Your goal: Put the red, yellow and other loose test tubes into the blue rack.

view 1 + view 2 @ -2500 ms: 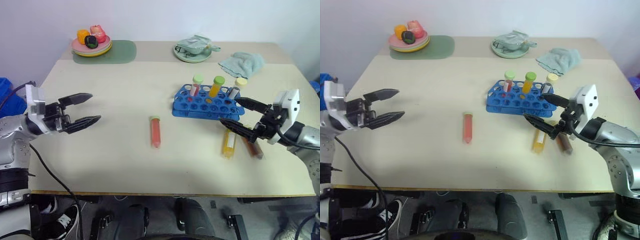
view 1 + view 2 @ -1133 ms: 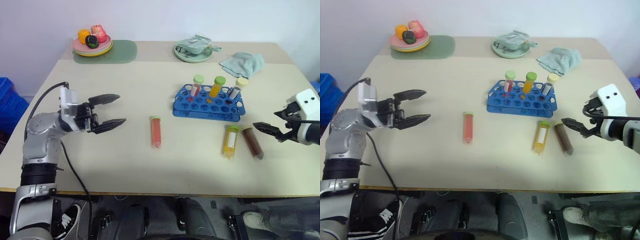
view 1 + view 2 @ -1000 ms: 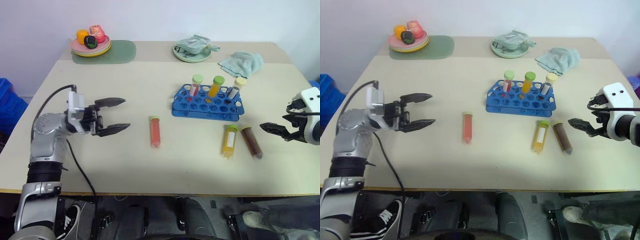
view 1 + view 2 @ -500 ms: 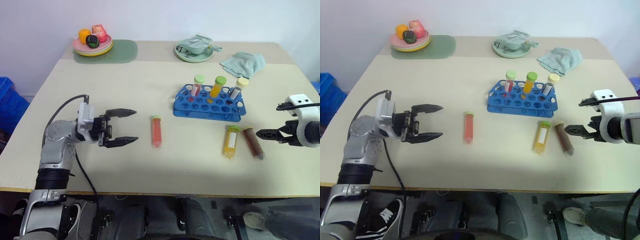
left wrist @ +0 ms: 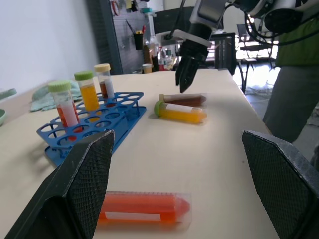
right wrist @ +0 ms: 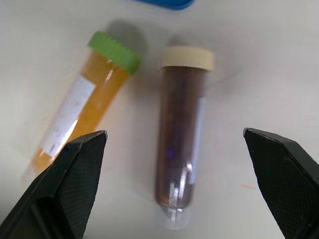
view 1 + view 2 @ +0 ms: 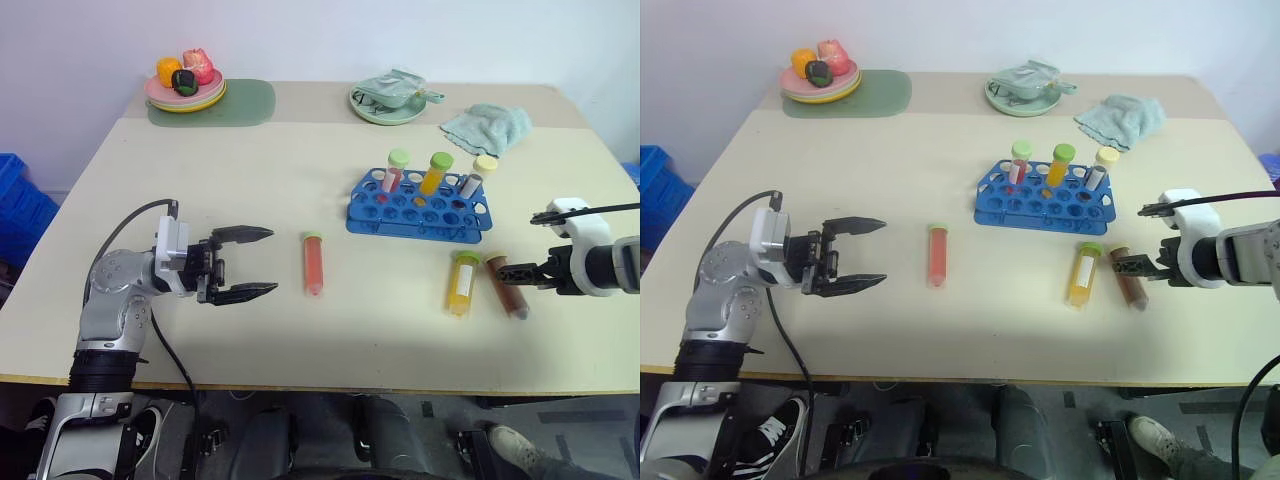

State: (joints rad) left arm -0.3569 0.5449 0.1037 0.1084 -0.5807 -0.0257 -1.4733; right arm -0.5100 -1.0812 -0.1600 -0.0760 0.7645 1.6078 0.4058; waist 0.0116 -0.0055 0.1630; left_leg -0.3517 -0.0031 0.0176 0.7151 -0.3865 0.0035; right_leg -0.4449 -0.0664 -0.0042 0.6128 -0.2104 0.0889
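The red tube [image 7: 312,264] lies on the table in front of the blue rack [image 7: 418,205]. My left gripper [image 7: 272,260] is open just left of this tube and points at it. The yellow tube [image 7: 460,283] and the dark brown tube [image 7: 506,287] lie side by side near the rack's right end. My right gripper [image 7: 512,272] tips down over the brown tube. In the right wrist view its fingers [image 6: 65,179] stand wide open around the brown tube, not touching it. Three capped tubes stand in the rack's back row.
At the back left, a plate of toy fruit [image 7: 185,92] sits on a green mat. A green dish [image 7: 385,105] and a teal cloth [image 7: 485,127] lie at the back right. A person [image 5: 296,84] stands at the table's front edge, toward the right.
My right gripper has come in to the left and tipped down over the brown tube. My left gripper has edged a little closer to the red tube. The tubes lie as before.
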